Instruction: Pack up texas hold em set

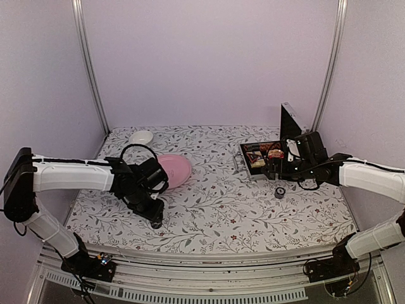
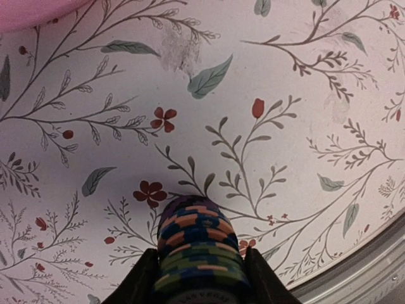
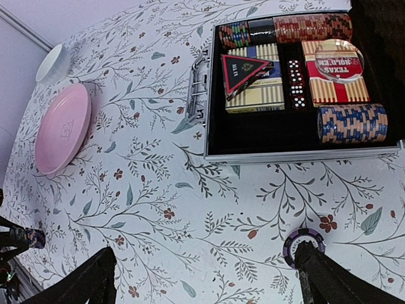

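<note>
My left gripper (image 2: 200,254) is shut on a poker chip stack (image 2: 197,244) of purple, blue-orange and green chips, which stands on the flowered tablecloth near the table's front edge. In the top view that gripper (image 1: 155,219) points down in front of the pink plate. The silver case (image 3: 297,153) lies open at the right, its lid (image 1: 290,120) upright. In it are chip stacks (image 3: 285,28), a blue-orange stack (image 3: 351,123), two card decks (image 3: 256,95), a black triangular marker (image 3: 243,68) and dice (image 3: 295,85). My right gripper (image 3: 204,253) hangs open before the case. A purple chip stack (image 3: 302,240) stands beside its right finger.
A pink plate (image 1: 175,170) lies left of centre and a small white bowl (image 1: 142,137) sits at the back left. Metal frame posts rise at both back corners. The table's metal front rail (image 2: 367,266) runs close to the left gripper.
</note>
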`<state>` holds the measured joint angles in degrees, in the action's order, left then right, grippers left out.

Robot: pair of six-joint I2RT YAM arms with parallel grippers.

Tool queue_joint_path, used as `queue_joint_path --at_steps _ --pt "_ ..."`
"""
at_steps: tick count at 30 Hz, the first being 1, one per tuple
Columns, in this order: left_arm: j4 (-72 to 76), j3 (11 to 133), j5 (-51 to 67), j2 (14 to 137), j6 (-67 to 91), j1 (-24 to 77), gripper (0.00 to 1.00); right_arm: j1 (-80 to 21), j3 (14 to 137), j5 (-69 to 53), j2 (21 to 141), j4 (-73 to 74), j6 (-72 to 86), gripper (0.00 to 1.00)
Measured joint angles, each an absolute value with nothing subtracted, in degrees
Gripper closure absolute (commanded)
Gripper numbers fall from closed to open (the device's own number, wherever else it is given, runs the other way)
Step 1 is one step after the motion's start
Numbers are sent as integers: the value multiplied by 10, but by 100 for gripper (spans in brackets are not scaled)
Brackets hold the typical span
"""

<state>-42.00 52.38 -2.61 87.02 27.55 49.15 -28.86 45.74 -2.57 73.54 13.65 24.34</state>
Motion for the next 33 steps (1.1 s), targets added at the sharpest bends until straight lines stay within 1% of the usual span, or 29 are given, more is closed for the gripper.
queue_joint_path --at_steps 5,10,15,20,23,26,33 --pt "-453 565 -16 870 261 492 72 -288 479 -68 726 159 269 1" --pt "-487 634 0 870 233 495 71 -293 478 -148 689 158 326 0" --pt "-497 700 29 886 190 509 72 -331 427 -205 626 118 416 1" --pt "-505 765 66 947 141 541 73 -376 342 -245 599 4 539 3" --pt "-507 802 90 984 114 562 74 -398 314 -261 630 -52 600 3" --pt "-514 828 108 1008 92 580 74 -424 312 -277 680 -106 641 4" --pt "-523 852 141 1017 58 604 76 -469 298 -329 793 -290 742 8"
